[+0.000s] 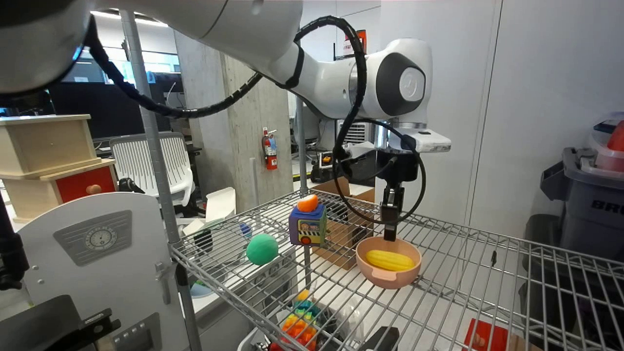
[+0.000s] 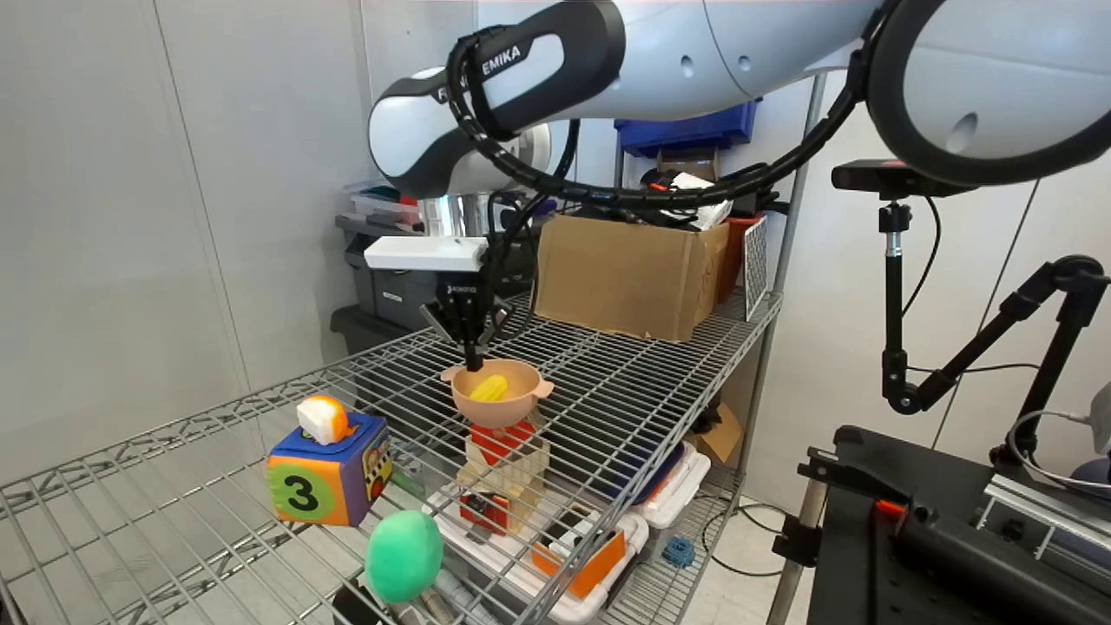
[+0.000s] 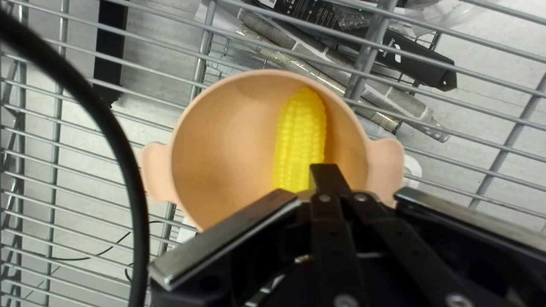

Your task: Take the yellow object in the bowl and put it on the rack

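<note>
The yellow object (image 1: pixel 390 261), shaped like a corn cob, lies inside the salmon-pink bowl (image 1: pixel 390 281). The bowl also shows in an exterior view (image 2: pixel 495 412) with the yellow object (image 2: pixel 490 388) in it. The bowl stands on the wire rack (image 2: pixel 664 443). My gripper (image 1: pixel 390 233) points down over the bowl's rim area, and its fingers are together with nothing held. In the wrist view the fingertips (image 3: pixel 326 175) cover the near end of the yellow object (image 3: pixel 298 136), beside its side towards one bowl handle. Whether they touch it cannot be told.
A soft cube (image 2: pixel 330 473) with an orange-and-white piece (image 2: pixel 322 419) on top stands on the rack. A green ball (image 1: pixel 262 249) sits near the rack's edge. A large cardboard box (image 2: pixel 621 273) stands farther along the rack. Upright posts rise at its corners.
</note>
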### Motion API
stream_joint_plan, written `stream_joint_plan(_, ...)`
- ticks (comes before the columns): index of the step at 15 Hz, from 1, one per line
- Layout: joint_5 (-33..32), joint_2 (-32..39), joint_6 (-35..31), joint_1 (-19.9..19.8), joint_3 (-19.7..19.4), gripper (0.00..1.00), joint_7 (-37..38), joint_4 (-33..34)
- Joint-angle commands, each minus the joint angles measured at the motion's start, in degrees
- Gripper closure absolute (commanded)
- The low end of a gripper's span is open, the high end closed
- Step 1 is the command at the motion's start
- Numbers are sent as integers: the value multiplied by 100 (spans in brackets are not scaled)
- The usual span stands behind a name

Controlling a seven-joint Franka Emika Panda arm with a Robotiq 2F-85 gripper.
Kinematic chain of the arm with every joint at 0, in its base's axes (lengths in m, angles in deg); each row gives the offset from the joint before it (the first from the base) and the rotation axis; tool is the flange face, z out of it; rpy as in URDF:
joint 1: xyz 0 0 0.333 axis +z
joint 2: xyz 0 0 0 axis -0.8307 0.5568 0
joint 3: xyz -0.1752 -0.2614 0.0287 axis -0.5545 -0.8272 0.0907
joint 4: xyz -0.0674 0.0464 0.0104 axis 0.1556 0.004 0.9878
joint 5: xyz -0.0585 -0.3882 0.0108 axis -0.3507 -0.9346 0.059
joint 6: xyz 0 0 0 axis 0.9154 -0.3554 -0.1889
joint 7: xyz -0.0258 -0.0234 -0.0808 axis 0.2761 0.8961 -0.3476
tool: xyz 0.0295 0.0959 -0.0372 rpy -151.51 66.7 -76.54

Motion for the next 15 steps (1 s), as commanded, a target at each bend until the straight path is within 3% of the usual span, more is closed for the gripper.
stream_joint_plan(1, 39, -152, 139, -45, 43, 66, -101, -67)
stream_joint_plan(10, 41, 71, 649, -73, 49, 2, 5, -22)
stream_joint_plan(15, 5, 174, 638, -91, 25, 0, -56, 55)
